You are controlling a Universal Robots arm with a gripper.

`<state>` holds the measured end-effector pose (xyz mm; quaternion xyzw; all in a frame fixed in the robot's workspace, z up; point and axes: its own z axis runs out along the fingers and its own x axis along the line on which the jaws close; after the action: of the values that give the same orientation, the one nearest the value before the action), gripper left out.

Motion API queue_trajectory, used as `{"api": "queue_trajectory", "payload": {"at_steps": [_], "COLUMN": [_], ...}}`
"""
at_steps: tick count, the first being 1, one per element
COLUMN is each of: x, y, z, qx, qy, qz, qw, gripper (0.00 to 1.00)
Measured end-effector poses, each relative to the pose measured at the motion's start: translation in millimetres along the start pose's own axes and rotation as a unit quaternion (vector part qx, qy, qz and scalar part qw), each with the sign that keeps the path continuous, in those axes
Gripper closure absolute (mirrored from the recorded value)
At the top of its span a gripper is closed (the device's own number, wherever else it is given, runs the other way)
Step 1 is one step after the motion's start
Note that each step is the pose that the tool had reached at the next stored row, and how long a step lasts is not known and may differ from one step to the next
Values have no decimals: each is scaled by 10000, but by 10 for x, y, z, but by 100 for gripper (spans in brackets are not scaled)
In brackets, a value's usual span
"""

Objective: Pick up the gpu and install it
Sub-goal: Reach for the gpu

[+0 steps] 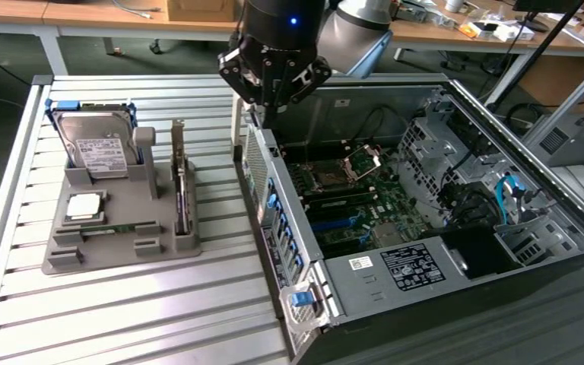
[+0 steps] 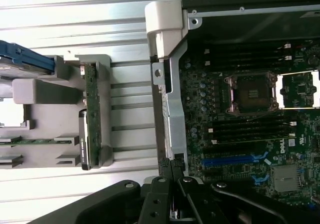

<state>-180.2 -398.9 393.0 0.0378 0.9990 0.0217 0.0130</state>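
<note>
Closed, empty gripper above the case edge; the gpu stands in its holder.

In the exterior view the gripper (image 1: 258,114) hangs over the far end of the open computer case (image 1: 256,163), above the wall on the exterior view's left. In the wrist view its fingertips (image 2: 169,165) are pressed together with nothing between them. The gpu (image 1: 182,194) stands on its edge in the right-hand slot of the grey holder (image 1: 119,255), metal bracket at the far end, well apart from the gripper. The same holder carries a hard drive (image 1: 99,148) upright at its far end, a processor chip (image 1: 84,205) lying flat, and a green memory stick (image 1: 109,228) in a near slot. Inside the case lies the motherboard (image 1: 358,205), its processor socket (image 1: 333,176) open. Holder and case both sit on the slatted table (image 1: 119,319).
</note>
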Motion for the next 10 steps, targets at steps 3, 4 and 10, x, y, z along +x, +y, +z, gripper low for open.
{"api": "queue_trajectory", "payload": {"at_steps": [3,4,10], "x": [7,9,23], "y": [-1,-1,-2], "z": [0,0,-1], "qx": [0,0,0], "qy": [0,0,0], "qz": [0,0,0], "qw": [10000,10000,10000], "gripper": [87,87,87]}}
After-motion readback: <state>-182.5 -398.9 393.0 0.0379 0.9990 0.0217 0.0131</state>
